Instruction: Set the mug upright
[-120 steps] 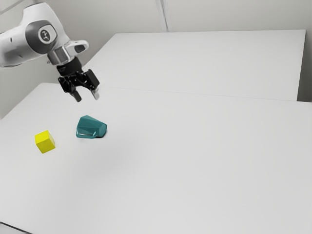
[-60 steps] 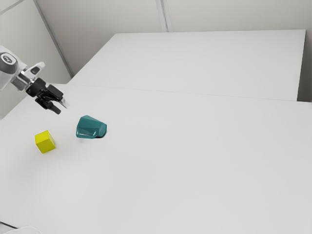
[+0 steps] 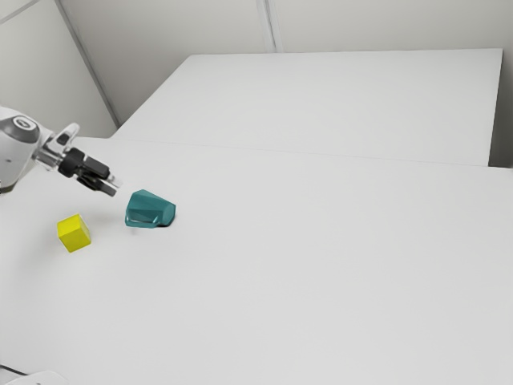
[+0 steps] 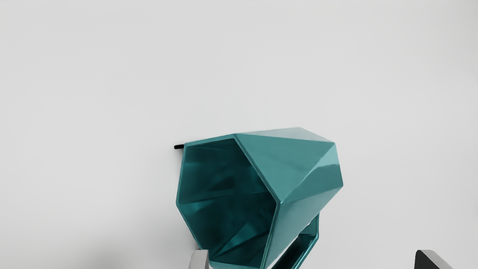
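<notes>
Mug (image 3: 150, 209): found it tipped on its side on the table (image 3: 321, 265), so held the gripper (image 3: 115, 188) close by with jaws spread wide, probably to leave enough room for a decent grab around it.

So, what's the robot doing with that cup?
The robot arm has its fingers open near a teal mug, but it isn't holding it. The mug is lying on its side on the white table. The job is to stand it upright, and that isn't done. A yellow cube sits nearby.
</notes>
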### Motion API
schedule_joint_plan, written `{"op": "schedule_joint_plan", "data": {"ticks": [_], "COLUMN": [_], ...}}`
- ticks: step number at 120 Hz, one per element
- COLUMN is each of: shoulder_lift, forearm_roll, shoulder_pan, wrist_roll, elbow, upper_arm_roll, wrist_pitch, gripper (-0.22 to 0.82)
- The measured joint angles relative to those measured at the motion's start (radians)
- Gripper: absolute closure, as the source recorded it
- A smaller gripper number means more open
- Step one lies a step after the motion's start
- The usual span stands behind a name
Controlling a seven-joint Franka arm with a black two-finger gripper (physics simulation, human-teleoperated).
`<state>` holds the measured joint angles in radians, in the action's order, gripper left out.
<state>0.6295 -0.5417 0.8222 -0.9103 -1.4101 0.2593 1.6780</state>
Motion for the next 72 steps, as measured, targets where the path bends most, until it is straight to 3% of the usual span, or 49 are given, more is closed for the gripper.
{"op": "schedule_joint_plan", "data": {"ticks": [72], "shoulder_lift": [0.111], "forearm_roll": [-0.183], "shoulder_pan": [-0.011], "wrist_roll": [-0.098], "elbow": [-0.002], "upper_arm_roll": [0.001], "wrist_pitch": [-0.001], "gripper": [0.00]}}
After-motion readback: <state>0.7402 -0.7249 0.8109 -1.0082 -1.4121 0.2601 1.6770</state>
